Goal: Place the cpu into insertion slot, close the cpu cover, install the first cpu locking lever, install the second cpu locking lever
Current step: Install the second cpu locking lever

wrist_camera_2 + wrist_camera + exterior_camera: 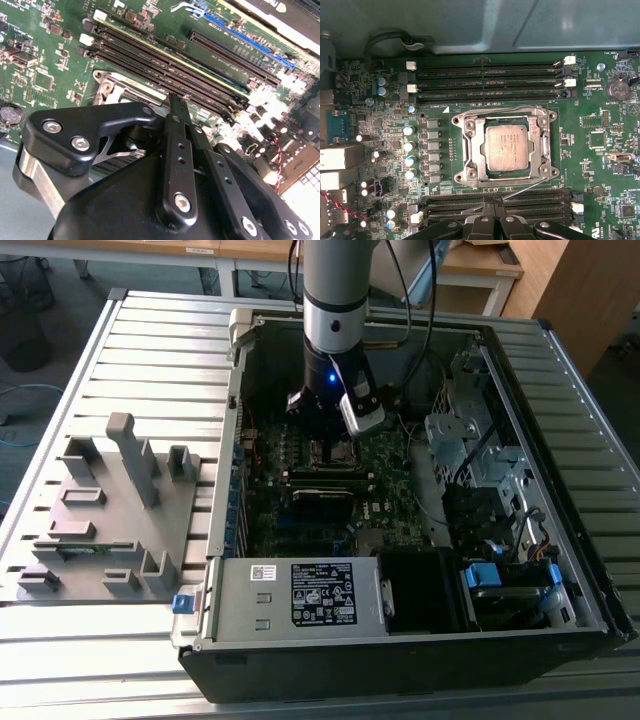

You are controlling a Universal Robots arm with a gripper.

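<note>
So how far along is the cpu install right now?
The cpu is seated, with the cpu cover down around it. One locking lever lies along the cover's edge; the other lever slants loose toward the gripper, so it looks not yet latched.

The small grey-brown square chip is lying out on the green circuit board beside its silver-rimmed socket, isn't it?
Not beside it: in the first wrist view the small grey-brown square chip sits inside the silver-rimmed socket, framed by the thin silver metal cover.
</note>
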